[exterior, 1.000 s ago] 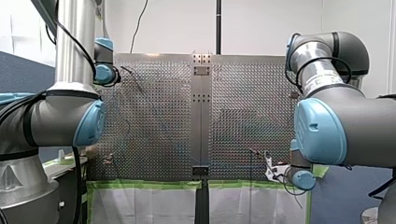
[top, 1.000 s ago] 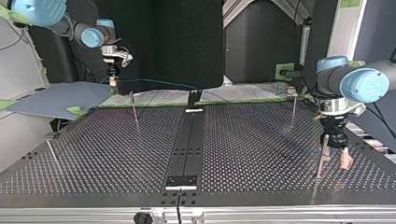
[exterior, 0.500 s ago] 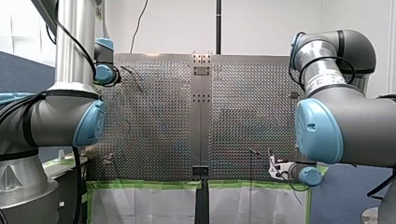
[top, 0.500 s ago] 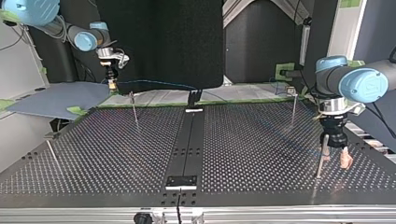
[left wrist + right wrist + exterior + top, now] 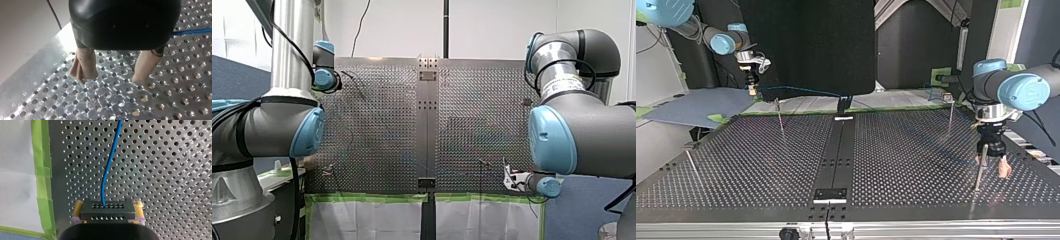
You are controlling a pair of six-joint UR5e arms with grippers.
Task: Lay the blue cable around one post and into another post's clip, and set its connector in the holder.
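Right gripper (image 5: 108, 205): yellow-padded fingers closed part-way onto the sides of a black connector (image 5: 107, 213), held between them. The blue cable (image 5: 110, 162) left the connector's forward face and ran ahead of the gripper over the perforated table (image 5: 162, 170). Green tape (image 5: 42, 170) ran along the table edge beside it.

In the top view my right gripper (image 5: 752, 91) hung at the view's left, above and just past the table's far edge. The cable (image 5: 801, 90) stretched from it toward the middle of the far edge, in the air above the table (image 5: 906, 165). A thin post (image 5: 780, 117) stood near, just below the cable line. I could not tell any contact between them.

Left gripper (image 5: 115, 77): beige-padded fingers (image 5: 83, 66) spread wide, nothing between them, tips down close to the table (image 5: 105, 105). A short stretch of blue cable showed beside the gripper, outside the fingers.

In the top view my left gripper (image 5: 994, 167) pointed down at the view's right, with another post (image 5: 978, 175) just beside one finger. Touching or not, unclear. A further post (image 5: 950, 117) stood behind it near the far edge, well apart.

In the front view my right gripper (image 5: 512, 179) sat at the table's near edge, at the view's right. No cable was seen round a post or in a clip.
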